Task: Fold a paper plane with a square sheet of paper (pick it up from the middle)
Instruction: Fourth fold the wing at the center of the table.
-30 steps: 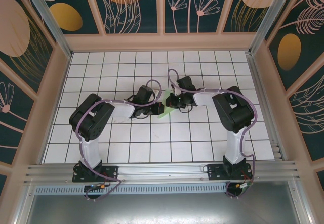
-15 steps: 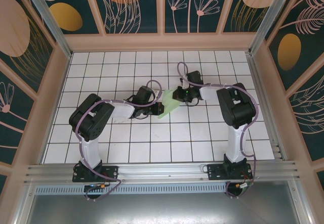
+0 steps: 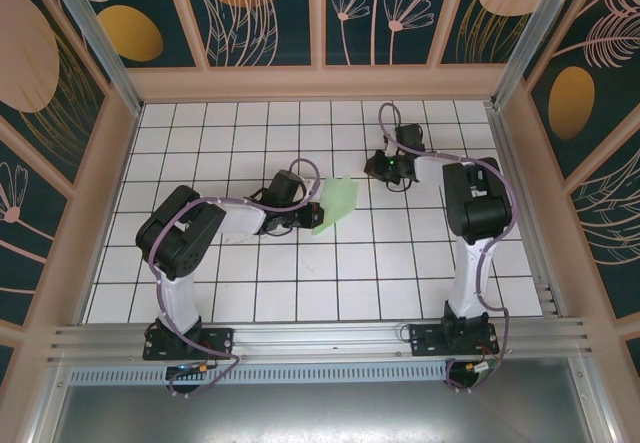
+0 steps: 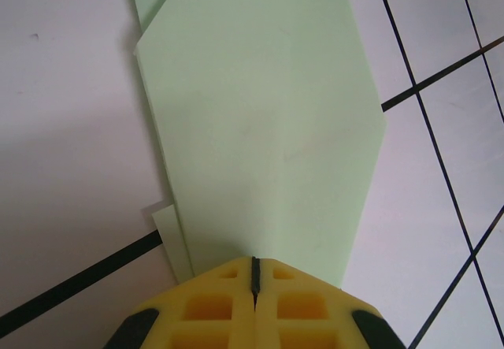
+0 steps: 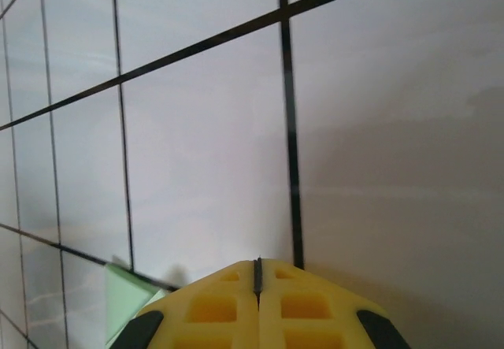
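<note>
The paper plane (plain mint-green) is pressed down by the left gripper.

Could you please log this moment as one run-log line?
square sheet of paper: partly folded | left gripper: shut, tips at its edge | right gripper: shut, apart from it

A white tabletop is spreading out in black-lined square tiles. Dark teal wall panels painted with pale leaves and golden ovals are standing around it in light wooden framing. An aluminium rail is running along the near edge.
</note>
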`<action>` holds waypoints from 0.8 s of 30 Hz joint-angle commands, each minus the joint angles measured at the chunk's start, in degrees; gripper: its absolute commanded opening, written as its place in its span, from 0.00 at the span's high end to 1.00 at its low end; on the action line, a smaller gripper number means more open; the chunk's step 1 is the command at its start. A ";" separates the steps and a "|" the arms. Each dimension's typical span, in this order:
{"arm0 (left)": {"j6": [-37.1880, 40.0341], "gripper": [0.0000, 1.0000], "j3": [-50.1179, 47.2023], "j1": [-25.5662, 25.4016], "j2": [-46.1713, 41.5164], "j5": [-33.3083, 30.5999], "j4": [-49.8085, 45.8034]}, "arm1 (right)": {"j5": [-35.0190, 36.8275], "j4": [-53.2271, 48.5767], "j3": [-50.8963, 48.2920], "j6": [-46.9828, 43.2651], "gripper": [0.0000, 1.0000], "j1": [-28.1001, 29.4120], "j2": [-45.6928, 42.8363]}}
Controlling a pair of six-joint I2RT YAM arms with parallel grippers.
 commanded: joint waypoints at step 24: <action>0.35 1.00 -4.46 0.23 2.44 -2.04 -13.91 | 3.52 -1.14 1.86 1.56 1.00 3.27 3.79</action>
